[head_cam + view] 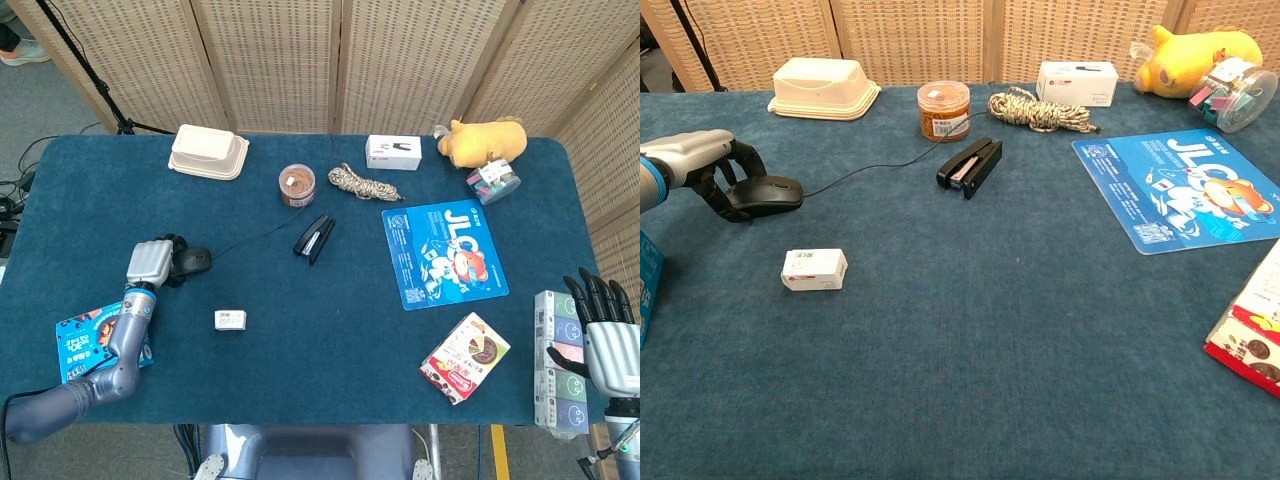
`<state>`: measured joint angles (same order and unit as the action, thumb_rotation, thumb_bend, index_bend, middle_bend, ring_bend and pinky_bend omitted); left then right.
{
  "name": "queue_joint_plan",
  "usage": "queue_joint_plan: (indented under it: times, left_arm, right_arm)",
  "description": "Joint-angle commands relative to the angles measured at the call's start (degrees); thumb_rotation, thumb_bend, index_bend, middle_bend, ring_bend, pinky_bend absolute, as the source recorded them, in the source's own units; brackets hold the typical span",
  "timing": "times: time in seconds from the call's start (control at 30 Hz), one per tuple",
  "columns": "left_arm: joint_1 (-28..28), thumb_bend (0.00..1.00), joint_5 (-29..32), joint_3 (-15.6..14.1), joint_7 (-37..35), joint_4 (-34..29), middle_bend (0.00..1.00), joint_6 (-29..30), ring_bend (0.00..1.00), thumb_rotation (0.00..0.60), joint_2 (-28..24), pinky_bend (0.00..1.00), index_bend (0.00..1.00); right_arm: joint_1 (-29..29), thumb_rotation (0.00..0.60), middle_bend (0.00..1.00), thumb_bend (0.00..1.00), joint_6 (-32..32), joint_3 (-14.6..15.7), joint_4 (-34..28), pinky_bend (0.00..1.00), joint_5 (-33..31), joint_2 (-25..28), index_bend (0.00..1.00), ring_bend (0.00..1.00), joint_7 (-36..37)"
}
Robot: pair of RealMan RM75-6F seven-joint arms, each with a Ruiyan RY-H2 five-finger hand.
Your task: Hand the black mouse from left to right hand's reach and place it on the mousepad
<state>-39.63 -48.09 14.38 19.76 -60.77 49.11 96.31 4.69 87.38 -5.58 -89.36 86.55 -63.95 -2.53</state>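
Your mousepad [443,254] is blue and reads "JLC" in white above a cartoon figure. The black mouse [768,196] is low, rounded and corded, resting on the counter [1000,330] at the left, well apart from the mousepad. Your left robot hand [708,168] curls over its rear end, fingers touching it. Your right robot hand [603,335] hangs open, fingers spread.

The flat blue rectangular mousepad [443,256] carries large white letters reading "JLC". The small white box [814,269] bears a printed label, apparently a barcode, too small to read.
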Motion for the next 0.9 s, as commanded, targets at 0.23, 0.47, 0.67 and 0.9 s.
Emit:
queue_joint_plan:
  times: [0.23, 0.47, 0.67, 0.9]
  left_arm:
    - [0.5, 0.24, -1.8, 0.3, -3.0, -0.8, 0.43, 0.9, 0.42, 0.6, 0.0, 0.51, 0.53]
    - [2.4, 0.24, -8.6, 0.0, -8.9, -11.7, 0.43, 4.1, 0.42, 0.6, -4.3, 0.51, 0.53]
    - [1.7, 0.24, -11.7, -0.5, -5.1, -22.9, 0.43, 7.3, 0.42, 0.6, -6.6, 0.51, 0.52]
    - [-3.0, 0.24, -8.4, 1.0, 7.7, -30.5, 0.43, 10.7, 0.42, 0.6, -2.5, 0.51, 0.52]
  right_arm:
    - [0.1, 0.6, 0.0, 0.0, -0.1, 0.1, 0.1, 0.0, 0.1, 0.1, 0.0, 0.0, 0.4]
    - [0.1, 0.6, 0.0, 0.0, -0.2, 0.2, -0.1, 0.0, 0.2, 0.1, 0.0, 0.0, 0.5]
    - [0.1, 0.6, 0.0, 0.0, -0.2, 0.4, -0.2, 0.0, 0.4, 0.2, 0.0, 0.0, 0.5]
    - [0.4, 0.6, 0.0, 0.0, -0.9, 0.3, -0.1, 0.0, 0.0, 0.2, 0.0, 0.0, 0.9]
